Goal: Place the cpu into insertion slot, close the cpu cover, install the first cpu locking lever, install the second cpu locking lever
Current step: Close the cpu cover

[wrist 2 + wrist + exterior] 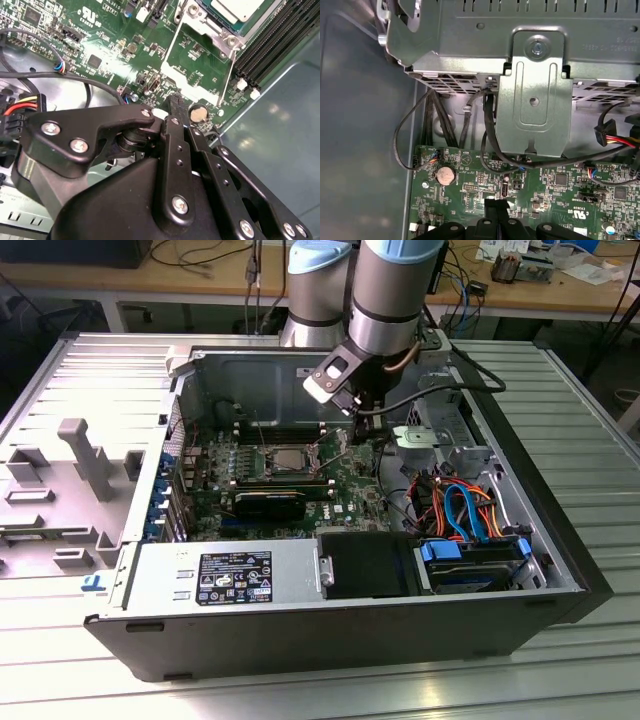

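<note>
Gripper beside the socket: my black gripper [175, 103] hangs over the green motherboard [100, 35] with its fingers pinched together, and I see nothing between them.

The small square cpu [235, 7] with its silvery-grey top sits in the silver-rimmed dark insertion slot [202, 24], apart from my fingertips. In the exterior view it lies just to the exterior view's left of my tool. A round silver coin cell [198, 114] is right beside the tips. The silver power-supply box [160, 575] carries a black-and-white printed label [235, 578], and I cannot make out its writing.

Nothing legible — the power-supply label [235, 578] stays unreadable.
</note>
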`<state>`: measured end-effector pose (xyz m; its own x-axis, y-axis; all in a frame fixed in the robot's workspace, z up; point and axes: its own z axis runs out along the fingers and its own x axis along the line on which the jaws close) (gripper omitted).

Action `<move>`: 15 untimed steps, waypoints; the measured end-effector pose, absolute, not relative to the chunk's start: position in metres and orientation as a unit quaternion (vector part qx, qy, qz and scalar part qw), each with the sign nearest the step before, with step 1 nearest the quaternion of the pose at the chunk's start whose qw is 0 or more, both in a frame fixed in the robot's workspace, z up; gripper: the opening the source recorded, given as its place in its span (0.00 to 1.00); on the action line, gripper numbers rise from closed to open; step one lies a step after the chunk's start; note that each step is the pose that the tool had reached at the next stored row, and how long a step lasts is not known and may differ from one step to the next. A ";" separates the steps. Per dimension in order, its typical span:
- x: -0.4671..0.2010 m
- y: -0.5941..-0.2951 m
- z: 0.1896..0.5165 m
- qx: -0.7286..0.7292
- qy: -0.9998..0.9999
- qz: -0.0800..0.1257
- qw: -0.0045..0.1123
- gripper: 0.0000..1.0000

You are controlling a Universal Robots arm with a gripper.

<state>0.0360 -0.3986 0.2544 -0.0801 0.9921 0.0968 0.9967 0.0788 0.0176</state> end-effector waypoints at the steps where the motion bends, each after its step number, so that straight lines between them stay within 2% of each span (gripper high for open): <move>1: 0.037 -0.398 0.254 -0.678 -0.734 -0.039 0.030 0.11; 15: 0.005 -0.394 0.244 -0.678 -0.733 -0.040 0.033 0.11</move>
<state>0.0045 -0.3944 0.2439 -0.0792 0.9915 0.1029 0.9968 0.0782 0.0141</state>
